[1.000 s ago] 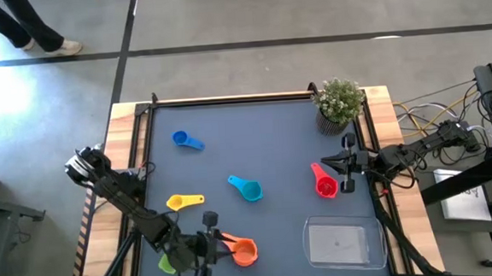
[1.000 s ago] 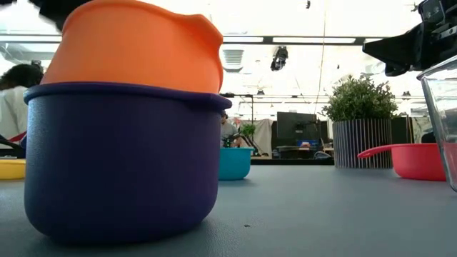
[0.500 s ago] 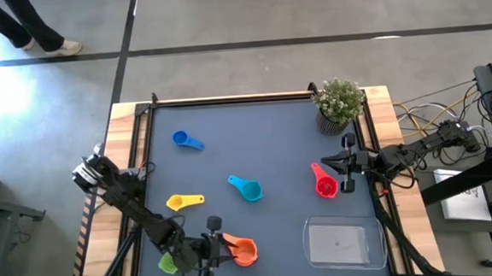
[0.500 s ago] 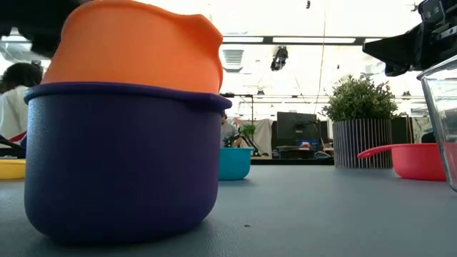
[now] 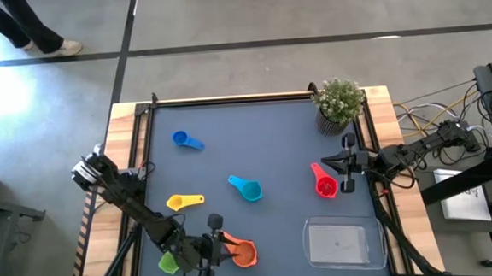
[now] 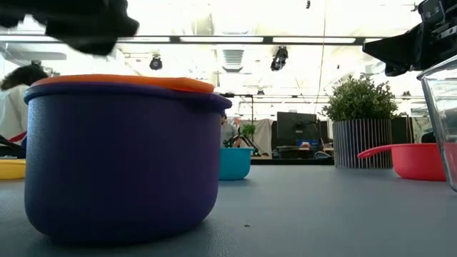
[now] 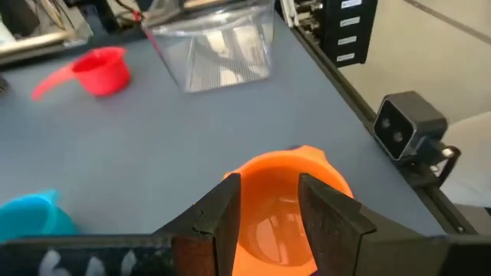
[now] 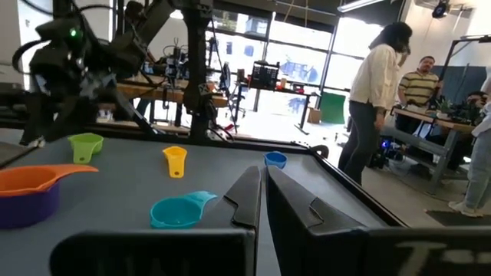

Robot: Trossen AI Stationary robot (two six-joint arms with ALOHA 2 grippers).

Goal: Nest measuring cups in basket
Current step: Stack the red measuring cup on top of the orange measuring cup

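The orange cup [image 5: 244, 253] sits nested in the purple cup [image 6: 121, 164] at the table's near left, and only its rim [image 6: 121, 81] shows above the purple one. My left gripper [image 7: 270, 207] is open, and its fingers hover just above the orange cup's handle side. My right gripper [image 8: 261, 192] is shut and empty, raised at the right edge beside the red cup [image 5: 324, 183]. The blue cup [image 5: 186, 141], yellow cup [image 5: 181, 202], teal cup [image 5: 247, 188] and green cup [image 5: 166, 263] lie apart on the mat. The clear basket [image 5: 342, 241] stands empty at the near right.
A small potted plant [image 5: 338, 105] stands at the far right corner. A wooden rim with dark rails borders the mat [image 5: 255, 146]. Bare mat lies between the nested cups and the basket. People stand in the room beyond the table [image 8: 376, 84].
The orange cup, which sat high and tilted on the purple cup, has dropped down into it and now lies level, with only its rim showing. My left gripper shows a little lower over the cups. My right arm has kept still.
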